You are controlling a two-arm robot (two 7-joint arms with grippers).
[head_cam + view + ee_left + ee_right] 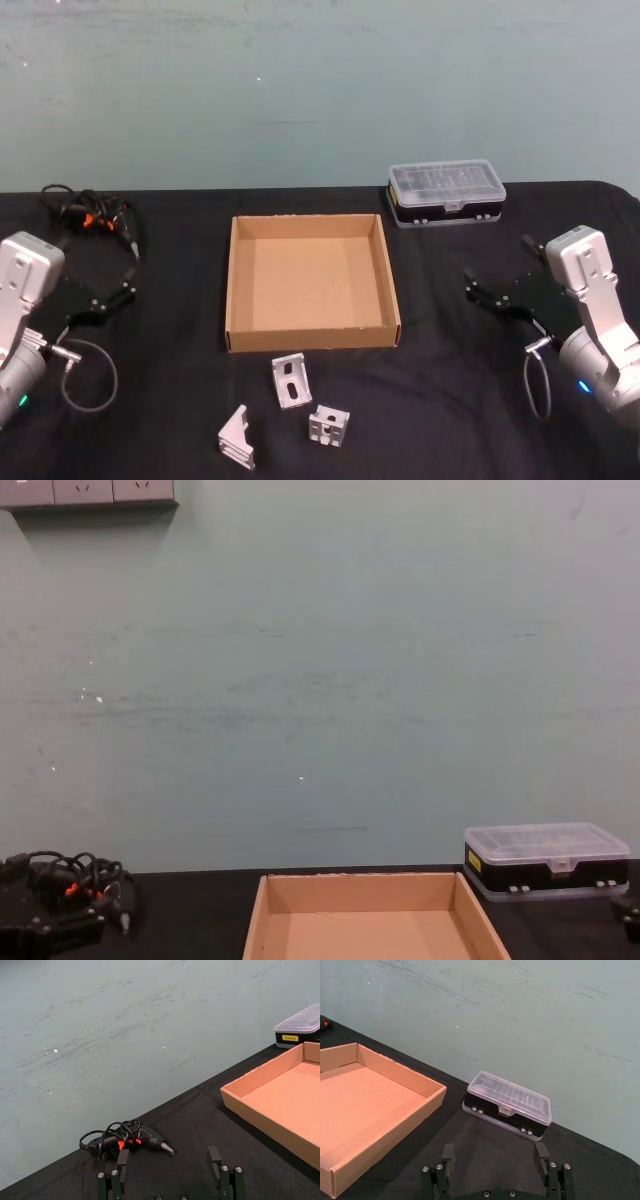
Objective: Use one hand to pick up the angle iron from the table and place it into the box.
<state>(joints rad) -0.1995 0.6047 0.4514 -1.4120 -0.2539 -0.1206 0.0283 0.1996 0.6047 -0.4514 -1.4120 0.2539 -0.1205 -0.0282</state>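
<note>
Slotted silver angle iron lies in the open on matte black table, just near of the shallow tan cardboard box; ribbed bracket and blocky bracket nearer still. Clear-lidded black case far right, corded tool far left. Left gripper and right gripper flank the box, released, empty

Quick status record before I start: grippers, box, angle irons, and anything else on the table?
left gripper: open, empty, left of the box
right gripper: open, empty, right of the box
box: empty, mid-table
angle irons: three, on the table, on the robot's side of the box
other: clear-lidded case beyond the box's far right corner; corded tool far left
</note>
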